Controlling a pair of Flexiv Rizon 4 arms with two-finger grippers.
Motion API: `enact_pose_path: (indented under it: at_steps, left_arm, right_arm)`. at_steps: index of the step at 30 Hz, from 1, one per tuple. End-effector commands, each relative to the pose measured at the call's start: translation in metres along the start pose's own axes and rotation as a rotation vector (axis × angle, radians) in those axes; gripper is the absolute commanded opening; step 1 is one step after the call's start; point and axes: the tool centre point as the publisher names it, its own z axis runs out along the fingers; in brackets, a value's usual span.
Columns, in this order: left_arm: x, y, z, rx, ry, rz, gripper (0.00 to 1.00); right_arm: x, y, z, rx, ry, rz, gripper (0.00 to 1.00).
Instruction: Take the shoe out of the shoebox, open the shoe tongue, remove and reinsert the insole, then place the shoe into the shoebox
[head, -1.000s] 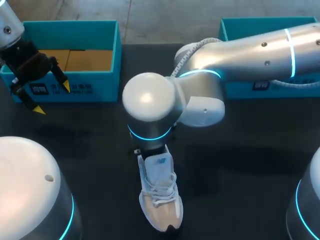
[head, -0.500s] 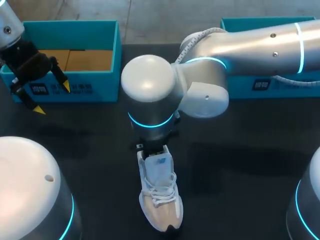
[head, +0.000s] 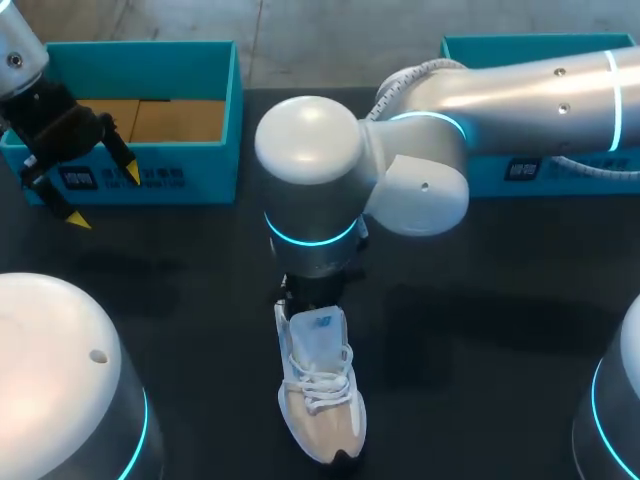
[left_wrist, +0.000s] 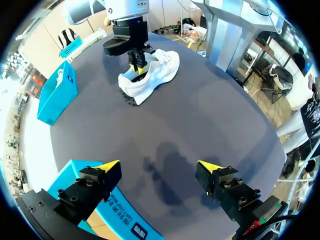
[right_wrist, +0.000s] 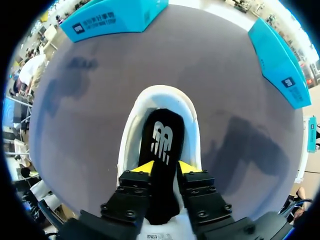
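Note:
A white and beige shoe (head: 322, 400) lies on the dark table, toe toward the front edge. My right arm reaches past the middle, and its gripper (head: 300, 303) is down at the shoe's heel opening, mostly hidden by the wrist. In the right wrist view the black insole (right_wrist: 161, 140) lies inside the white shoe (right_wrist: 129, 131) and runs up between the slightly parted yellow tips of the right gripper (right_wrist: 165, 167). My left gripper (head: 105, 196) hangs wide open in front of the left teal shoebox (head: 150, 178), holding nothing. The left wrist view shows the shoe (left_wrist: 157, 70) far ahead of that gripper (left_wrist: 162, 167).
A second teal box (head: 520, 170) stands at the back right, partly behind my right arm. The left box has a bare brown cardboard bottom. Dark open table surface lies on both sides of the shoe.
The right arm's wrist has shifted a little to the right and toward the back, over the shoe's heel. Left arm and shoe have not moved.

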Motion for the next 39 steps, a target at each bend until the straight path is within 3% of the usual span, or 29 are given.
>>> enact_pose_path:
  at_steps: [1, 6, 8, 10, 21, 25, 39]
  left_arm:
    - [0.0, 0.0, 0.0, -0.002, 0.001, 0.0, 1.0]
    - [0.0, 0.0, 0.0, -0.002, 0.001, 0.0, 1.0]
    - [0.0, 0.0, 0.0, -0.002, 0.001, 0.0, 1.0]
    - [0.0, 0.0, 0.0, -0.002, 0.001, 0.0, 1.0]
    - [0.0, 0.0, 0.0, -0.002, 0.001, 0.0, 1.0]
    - [0.0, 0.0, 0.0, -0.002, 0.001, 0.0, 1.0]
    - [0.0, 0.0, 0.0, -0.002, 0.001, 0.0, 1.0]
  right_arm:
    - [0.0, -0.003, -0.001, 0.002, 0.005, 0.0, 0.39]
    - [0.006, -0.005, -0.006, 0.009, 0.001, -0.012, 0.49]
    - [0.008, -0.005, -0.008, 0.012, -0.009, -0.018, 0.63]
    - [0.01, -0.005, -0.01, 0.014, -0.015, -0.019, 0.69]
    - [0.01, -0.013, -0.006, 0.035, -0.003, -0.012, 0.86]
    - [0.009, -0.015, -0.006, 0.036, 0.001, -0.01, 0.97]
    - [0.012, -0.026, -0.016, 0.027, -0.004, 0.008, 1.0]
